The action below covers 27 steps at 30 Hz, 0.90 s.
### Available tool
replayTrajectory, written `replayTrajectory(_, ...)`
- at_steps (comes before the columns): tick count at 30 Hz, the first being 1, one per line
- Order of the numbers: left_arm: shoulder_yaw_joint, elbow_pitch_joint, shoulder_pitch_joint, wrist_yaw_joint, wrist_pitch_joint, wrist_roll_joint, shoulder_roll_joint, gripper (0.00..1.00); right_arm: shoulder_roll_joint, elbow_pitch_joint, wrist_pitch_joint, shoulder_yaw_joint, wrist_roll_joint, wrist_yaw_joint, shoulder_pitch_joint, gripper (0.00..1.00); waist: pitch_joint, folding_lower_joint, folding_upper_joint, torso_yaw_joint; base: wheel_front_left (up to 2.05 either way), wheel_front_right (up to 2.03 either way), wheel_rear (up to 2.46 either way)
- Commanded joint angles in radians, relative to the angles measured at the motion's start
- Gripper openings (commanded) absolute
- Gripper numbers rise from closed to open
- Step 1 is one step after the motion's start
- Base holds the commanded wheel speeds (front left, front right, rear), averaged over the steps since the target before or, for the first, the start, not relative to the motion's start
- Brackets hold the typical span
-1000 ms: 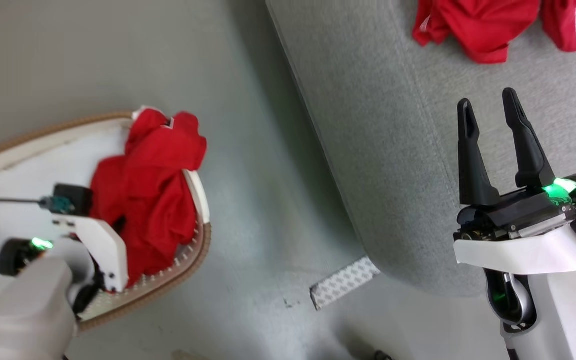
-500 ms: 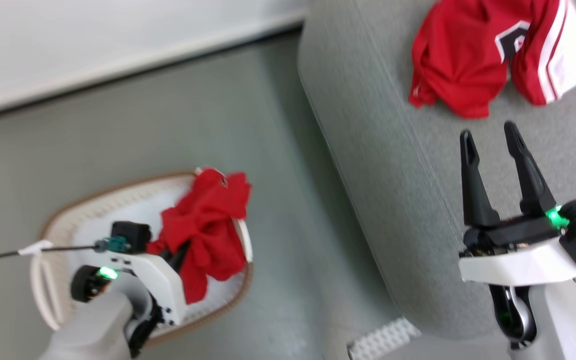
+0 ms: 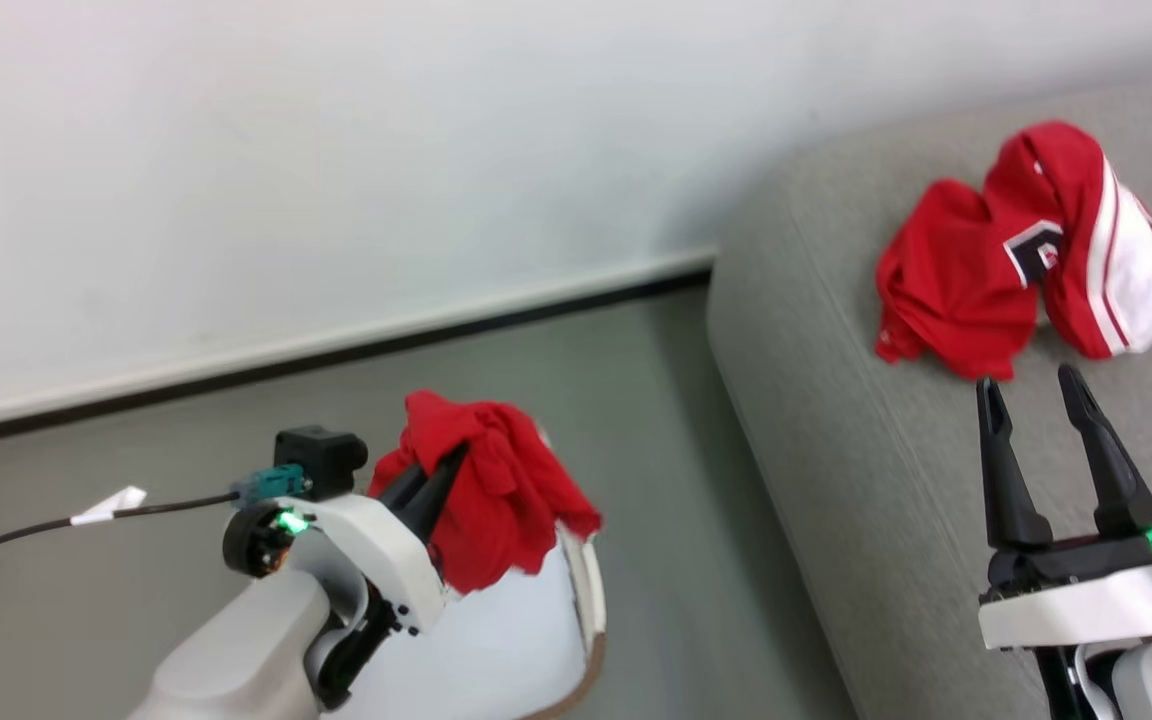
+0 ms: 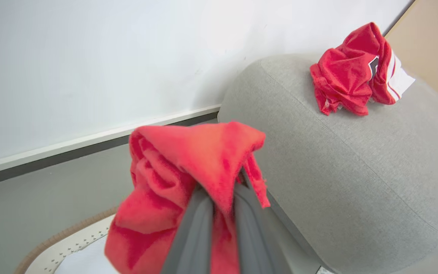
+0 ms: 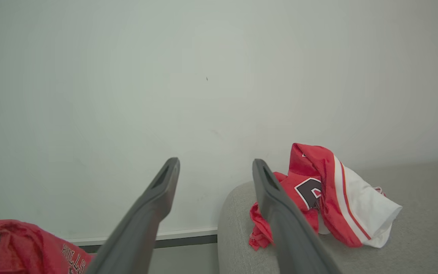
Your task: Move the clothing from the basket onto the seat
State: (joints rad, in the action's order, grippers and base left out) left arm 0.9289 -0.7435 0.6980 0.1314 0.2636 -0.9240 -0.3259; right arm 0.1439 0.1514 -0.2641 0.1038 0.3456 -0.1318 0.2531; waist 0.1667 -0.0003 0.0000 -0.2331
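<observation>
Red is the colour to follow: one jersey is bunched over the closed fingers of the left claw, which pinches it near the top so that the rest hangs in a loose clump. That clump is held above the basket, over the end of the rim that faces the sofa. Whether its lowest folds touch the white lining I cannot tell.

The sofa lies to the robot's right of this load, across a bare strip of floor, and its near edge runs away from the robot toward the wall. From the left wrist, the sofa's rounded end sits ahead and to the right of the fingers. The carry therefore looks like a sideways swing rightward and somewhat up over that edge.

On the sofa's top, toward the wall, the other jersey lies crumpled, red with a white striped panel. The right claw hovers over the sofa just short of that jersey, fingers spread and empty. It is the nearer one to the sofa, yet the load is in the left, so the left arm has to cross the gap. Hanging folds may catch the basket rim.
</observation>
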Motion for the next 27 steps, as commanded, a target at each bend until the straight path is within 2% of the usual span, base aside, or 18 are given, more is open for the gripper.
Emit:
replayTrajectory(1, -0.023, 0.026, -0.022, -0.006, 0.001, 0.037, -0.009, 0.0, 0.006, 0.0, 0.0, 0.004, 0.012, 0.002, -0.017, 1.0, -0.068, 0.0003, 0.0, 0.064, 0.0, 0.0, 0.0)
replayTrajectory(10, -0.172, 0.229, -0.081, -0.033, 0.001, 0.177, -0.027, 0.0, 0.014, 0.016, 0.0, 0.034, 0.044, 0.002, -0.061, 1.0, -0.14, 0.0003, 0.0, 0.123, 0.0, 0.0, 0.0)
replayTrajectory(18, -0.226, 0.363, -0.109, -0.07, 0.001, 0.229, -0.054, 0.0, 0.014, 0.035, 0.0, 0.076, 0.061, 0.002, -0.089, 1.0, -0.173, 0.0003, 0.0, 0.149, 0.0, 0.0, 0.0)
replayTrajectory(27, -0.234, 0.446, -0.138, -0.099, -0.003, 0.236, -0.067, 0.0, 0.027, 0.05, 0.0, 0.106, 0.078, 0.002, -0.095, 1.0, -0.188, 0.0003, 0.0, 0.154, 0.0, 0.0, 0.0)
